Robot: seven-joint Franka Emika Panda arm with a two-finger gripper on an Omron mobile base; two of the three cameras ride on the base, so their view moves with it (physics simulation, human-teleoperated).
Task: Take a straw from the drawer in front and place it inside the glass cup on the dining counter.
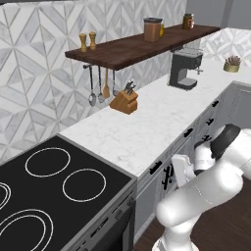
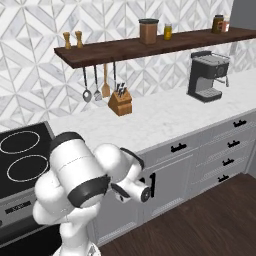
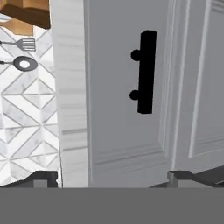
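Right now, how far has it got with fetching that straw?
Nothing looks finished: the shallow light grey drawer is shut. In hand: the open end effector faces the drawer's small black handle, apart from it. Left: pull the drawer open, take the straw, carry it to the cup.

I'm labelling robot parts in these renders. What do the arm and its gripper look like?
The arm is glossy white, built of rounded, bulbous segments with dark grey bands at the joints. The gripper has two small dark grey, blocky fingertips. No cables or markings are visible.
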